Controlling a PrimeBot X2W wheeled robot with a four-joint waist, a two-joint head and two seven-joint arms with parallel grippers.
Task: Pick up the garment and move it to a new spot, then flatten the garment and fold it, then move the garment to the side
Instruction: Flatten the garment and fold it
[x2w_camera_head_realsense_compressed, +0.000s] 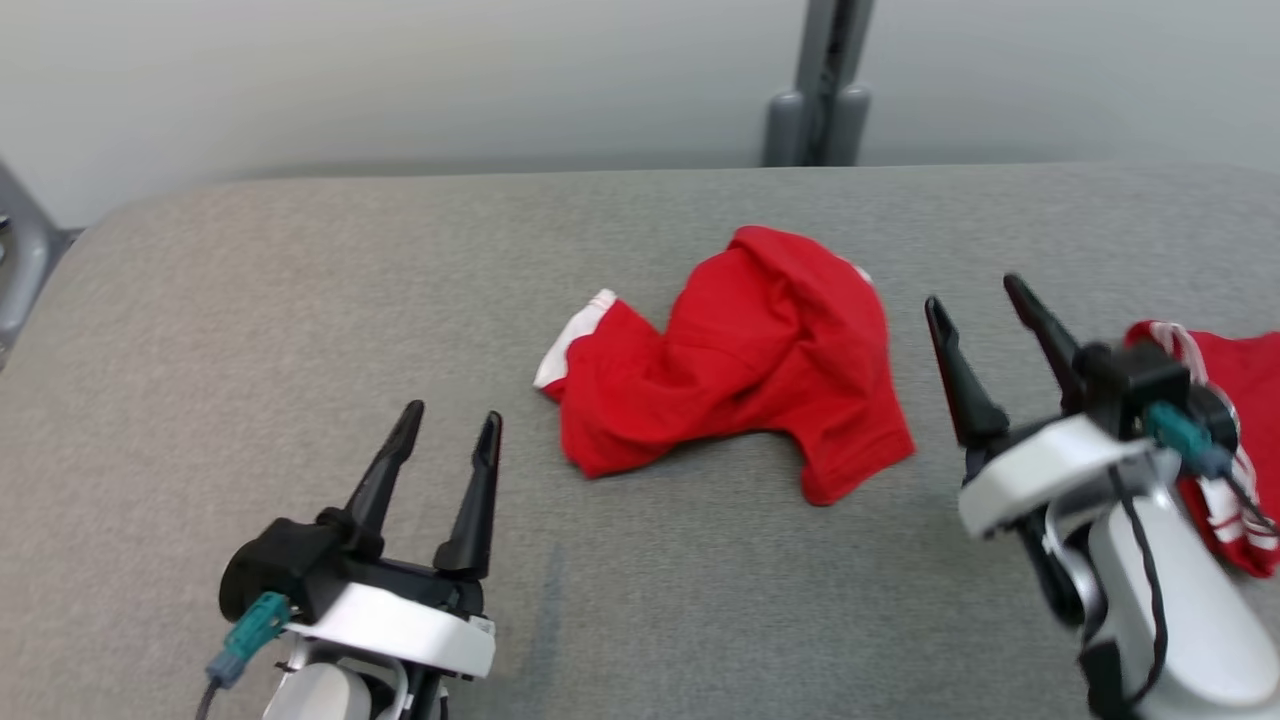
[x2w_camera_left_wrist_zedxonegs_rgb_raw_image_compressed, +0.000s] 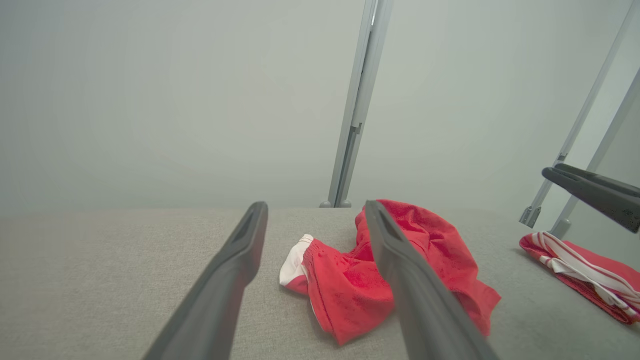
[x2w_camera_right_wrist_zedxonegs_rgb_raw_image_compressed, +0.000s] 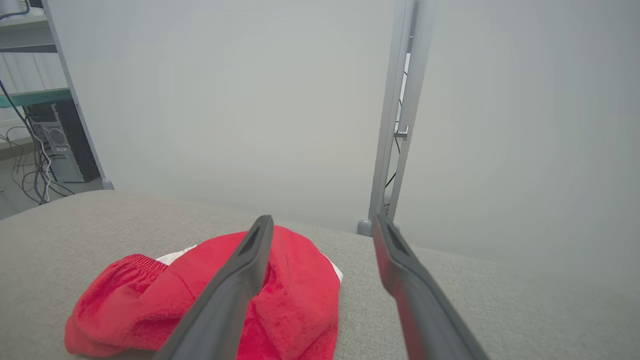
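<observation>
Garment (x2w_camera_head_realsense_compressed: 730, 370), red with a white band, lies crumpled, touched by neither claw. Left gripper (x2w_camera_head_realsense_compressed: 452, 418) hovers with fingers apart and empty, near the cloth's lower left. The right gripper (x2w_camera_head_realsense_compressed: 972, 290) (also spread, holding nothing) sits just beside its right edge. Past that arm a second red, white-striped cloth (x2w_camera_head_realsense_compressed: 1245, 380) rests on the grey table (x2w_camera_head_realsense_compressed: 250, 330).

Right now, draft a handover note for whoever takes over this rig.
Left gripper: open, empty, over the table, near-left of the garment.
Right gripper: open, empty, just right of the garment.
Garment: red, crumpled mid-table, touched by neither gripper. A second red striped piece lies at the far right.
Done: nothing visible; the garment is neither flat nor folded.
Left: grasp, relocate, flatten, fold, set aside.
</observation>
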